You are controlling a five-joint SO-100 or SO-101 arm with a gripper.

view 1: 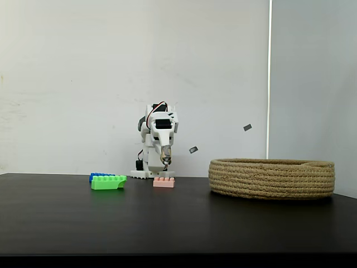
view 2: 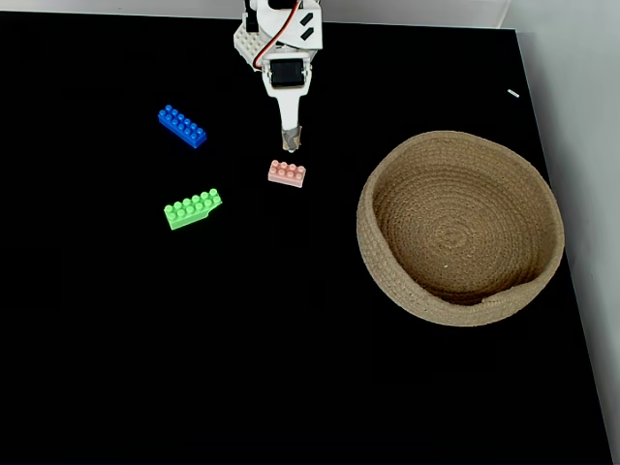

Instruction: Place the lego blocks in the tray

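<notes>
Fixed views, side-on and top-down. White arm [view 2: 279, 44] mounted at the far edge of the black tabletop [view 2: 291, 368], folded low, w/ pincer [view 2: 290, 143] pointing down toward the surface. In the side-on view the pincer [view 1: 165, 163] hangs just above the pink brick [view 1: 164, 182], not touching it. Fingers look drawn together, nothing held; exact gap too small to tell.

Pink brick [view 2: 287, 173]: lies flat, studs up, just in front of the pincer tip in the top-down view, toward the far edge and near the mid-width of the tabletop.

Blue brick [view 2: 182, 126]: flat, studs up, set diagonally, to the left of the arm in the top-down view, near the far edge. In the side-on view the blue brick [view 1: 98, 176] is mostly hidden behind the green one.

Green brick [view 2: 193, 208]: flat, studs up, diagonal, nearer the front than the blue brick, well apart from it and from the pink brick. Side-on view shows the green brick [view 1: 108, 182] w/ one sloped end.

Tray [view 2: 384, 276]: wide coiled-rope basket by the right edge of the tabletop in the top-down view, well apart from all three bricks; its inside holds no brick. Side-on, the tray [view 1: 271, 178] sits low, right of the arm.

Wall [view 1: 111, 67] behind: plain white.
</notes>
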